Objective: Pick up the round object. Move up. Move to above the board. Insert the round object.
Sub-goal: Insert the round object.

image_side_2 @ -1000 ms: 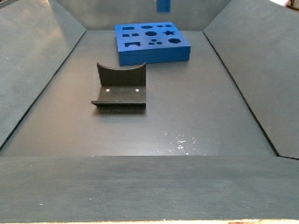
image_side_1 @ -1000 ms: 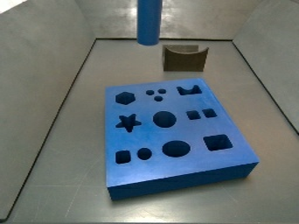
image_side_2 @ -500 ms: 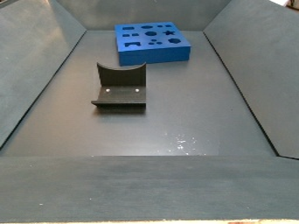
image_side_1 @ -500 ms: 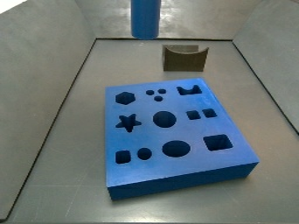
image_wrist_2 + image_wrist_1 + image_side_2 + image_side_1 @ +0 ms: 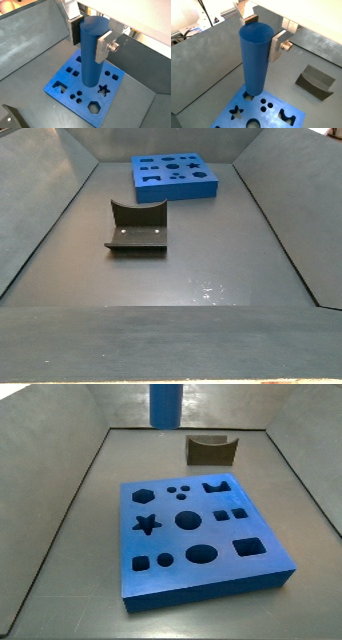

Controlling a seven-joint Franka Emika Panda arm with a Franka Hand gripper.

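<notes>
My gripper (image 5: 261, 36) is shut on the round object (image 5: 255, 60), a tall smooth blue peg held upright between the silver fingers. Both wrist views show it, and in the other the gripper (image 5: 90, 40) grips the peg (image 5: 91, 60) near its top. The peg hangs well above the board (image 5: 281, 102), a thick blue slab with star, hexagon, round and square holes (image 5: 112, 100). In a side view only the peg's lower part (image 5: 163, 404) shows at the top edge, above and beyond the board (image 5: 201, 589); the gripper is out of frame there. The board (image 5: 177, 193) lies at the bin's near end.
The fixture, a dark L-shaped bracket (image 5: 211, 450), stands on the floor beyond the board, and shows in the other views (image 5: 136, 230) (image 5: 316, 82) (image 5: 10, 116). Sloped grey bin walls (image 5: 54, 494) enclose the floor.
The peg rose a little and shifted slightly left in a side view during the first half second; its tip left the top of the other side view. Since then it has held still.
</notes>
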